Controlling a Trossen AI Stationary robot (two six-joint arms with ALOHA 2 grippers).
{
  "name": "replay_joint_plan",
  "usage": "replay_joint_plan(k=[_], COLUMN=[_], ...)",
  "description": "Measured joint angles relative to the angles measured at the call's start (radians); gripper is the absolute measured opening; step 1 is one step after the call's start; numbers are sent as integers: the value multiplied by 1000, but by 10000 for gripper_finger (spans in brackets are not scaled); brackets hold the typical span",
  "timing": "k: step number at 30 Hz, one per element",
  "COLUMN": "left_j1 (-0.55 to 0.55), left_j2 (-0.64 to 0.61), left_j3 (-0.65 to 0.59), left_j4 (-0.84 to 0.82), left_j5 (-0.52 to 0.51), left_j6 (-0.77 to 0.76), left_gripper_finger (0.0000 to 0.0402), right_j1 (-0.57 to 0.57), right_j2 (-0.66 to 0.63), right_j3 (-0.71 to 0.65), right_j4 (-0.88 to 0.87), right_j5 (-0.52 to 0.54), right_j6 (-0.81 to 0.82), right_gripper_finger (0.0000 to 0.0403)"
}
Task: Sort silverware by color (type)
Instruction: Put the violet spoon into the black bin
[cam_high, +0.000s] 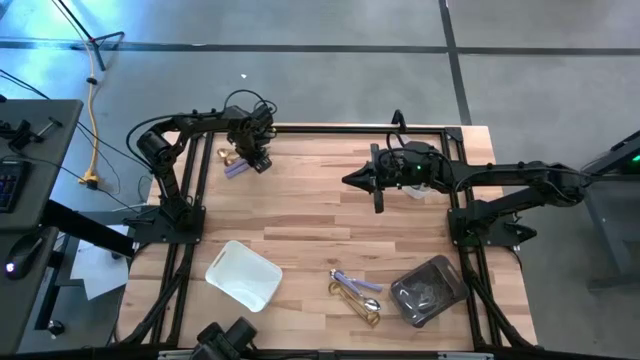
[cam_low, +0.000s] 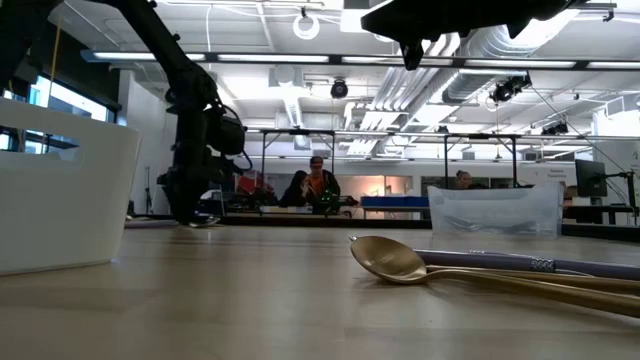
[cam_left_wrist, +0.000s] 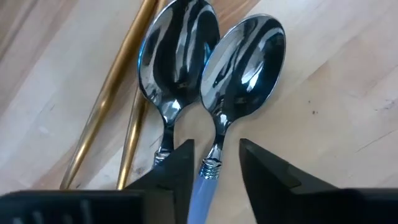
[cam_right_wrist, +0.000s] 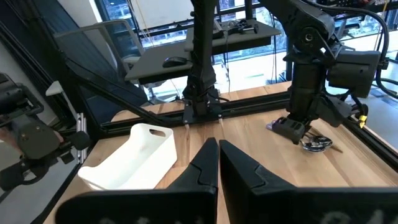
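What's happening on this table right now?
The left hand is down at the table's far left corner, its fingers either side of the lilac handle of one silver spoon, not yet clearly shut on it. A second silver spoon and gold handles lie beside it. The right hand hangs shut above the middle of the table, holding nothing. Near the front are a white tray, a clear tray and a small pile of cutlery between them.
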Motion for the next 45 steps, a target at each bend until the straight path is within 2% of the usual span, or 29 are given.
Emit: replay_joint_plan(k=[5, 12, 20, 27, 34, 40, 45], left_j1=[-9, -36, -66, -111, -197, -331, -468], left_j2=[0, 0, -50, -246, -548, -793, -942], left_j3=[0, 0, -1, -2, -104, -296, -496], left_j4=[14, 10, -32, -48, 266, 583, 906], left_j5=[-3, -6, 31, 48, 199, 211, 211], left_j6=[-27, -36, -40, -80, -252, -377, -458], left_gripper_finger=[58, 9, 1, 0, 0, 0, 0], right_j1=[0, 0, 0, 0, 0, 0, 0], right_j2=[0, 0, 0, 0, 0, 0, 0], right_j3=[0, 0, 0, 0, 0, 0, 0], right_j4=[0, 0, 0, 0, 2, 2, 29], right_j5=[0, 0, -1, -1, -1, -1, -1], right_j6=[0, 0, 0, 0, 0, 0, 0], right_gripper_finger=[0, 0, 0, 0, 0, 0, 0])
